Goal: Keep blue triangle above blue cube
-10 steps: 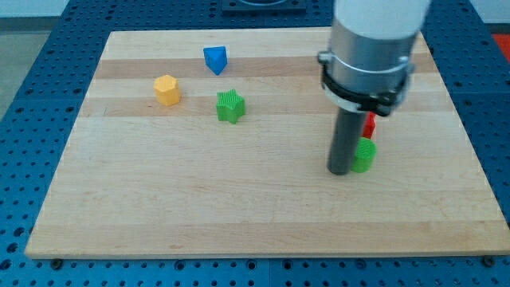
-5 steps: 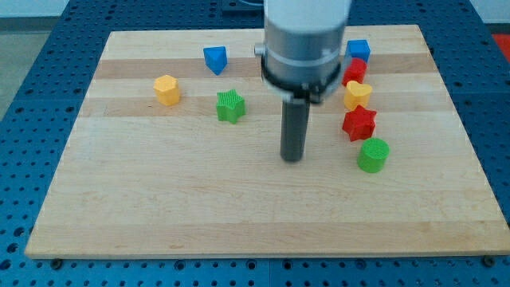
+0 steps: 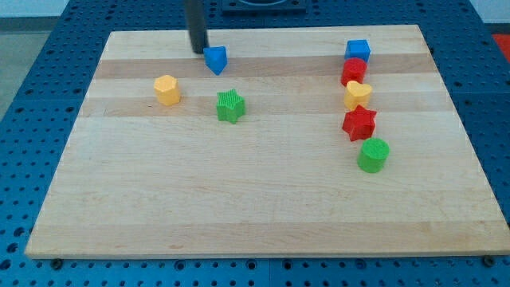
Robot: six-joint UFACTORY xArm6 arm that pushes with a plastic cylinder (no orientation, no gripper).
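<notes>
The blue triangle (image 3: 215, 59) lies near the view's top, left of centre. My tip (image 3: 198, 50) stands just to its upper left, touching or nearly touching it. The blue cube (image 3: 358, 50) sits at the view's top right, at about the same height in the view as the triangle and far to its right.
Below the blue cube runs a column: a red block (image 3: 354, 71), a yellow heart (image 3: 357, 95), a red star (image 3: 358, 122), a green cylinder (image 3: 372, 155). A yellow hexagon (image 3: 166, 90) and a green star (image 3: 230, 105) lie at the left. The wooden board (image 3: 239, 207) ends near all sides.
My tip has swept from beside the green cylinder at the right, across the board's middle, up to the blue triangle's upper left. The green cylinder has moved a little to the right; no other block has visibly moved.
</notes>
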